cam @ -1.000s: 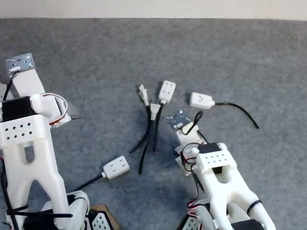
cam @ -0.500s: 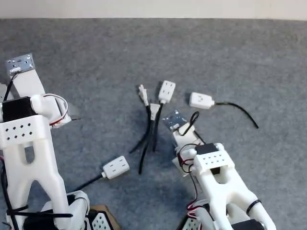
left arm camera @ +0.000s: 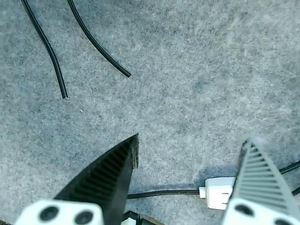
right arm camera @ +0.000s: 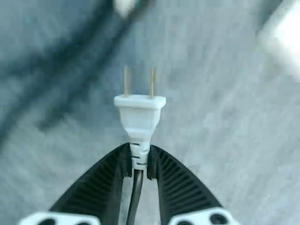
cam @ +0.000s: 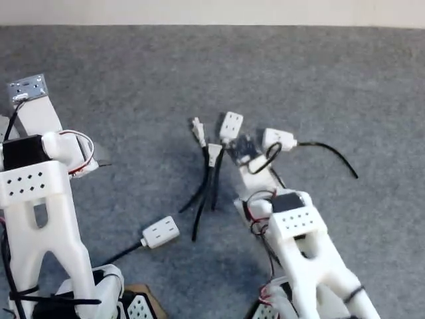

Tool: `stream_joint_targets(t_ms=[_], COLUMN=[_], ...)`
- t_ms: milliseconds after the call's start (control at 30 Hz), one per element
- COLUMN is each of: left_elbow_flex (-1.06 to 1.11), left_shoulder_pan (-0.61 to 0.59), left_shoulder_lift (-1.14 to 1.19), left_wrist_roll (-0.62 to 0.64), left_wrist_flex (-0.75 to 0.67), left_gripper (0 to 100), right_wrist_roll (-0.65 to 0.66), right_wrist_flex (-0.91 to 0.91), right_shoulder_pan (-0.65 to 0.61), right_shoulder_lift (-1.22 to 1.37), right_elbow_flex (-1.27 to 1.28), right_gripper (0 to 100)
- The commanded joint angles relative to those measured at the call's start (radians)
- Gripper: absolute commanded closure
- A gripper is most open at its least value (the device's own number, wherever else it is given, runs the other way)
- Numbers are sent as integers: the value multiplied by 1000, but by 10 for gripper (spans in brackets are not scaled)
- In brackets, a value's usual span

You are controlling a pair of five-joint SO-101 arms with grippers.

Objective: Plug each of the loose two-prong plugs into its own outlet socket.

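Observation:
My right gripper is shut on the neck of a white two-prong plug, whose prongs point away from me. From above, that gripper sits just below one white socket and left of another socket. Two loose plugs with black cords lie to its left. A third socket lies nearer the front. My left gripper hangs open over the carpet, with the third socket low between its fingers.
Grey carpet covers the whole table. Black cords trail from the loose plugs toward the front, and two cord ends lie beyond the left gripper. A cord runs right from the right-hand socket.
The right arm has stretched away from its base, carrying the held plug up toward the two far sockets. The left arm has stayed put.

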Motion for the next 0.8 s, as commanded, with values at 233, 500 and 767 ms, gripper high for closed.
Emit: stream_joint_targets(t_ms=[233,500,767], left_elbow_flex=[-4,236,776], left_shoulder_pan=[128,298,328], left_shoulder_lift=[-96,-512,-1020], left_wrist_roll=[55,124,249], left_wrist_flex=[-57,-201,-423], left_gripper=[659,646,597], right_wrist_roll=[-32,-72,-75], right_wrist_flex=[-27,-124,-122], right_shoulder_pan=[-392,-464,-522], right_shoulder_lift=[-530,-441,-378], right_elbow_flex=[38,116,127], right_gripper=[994,994,994])
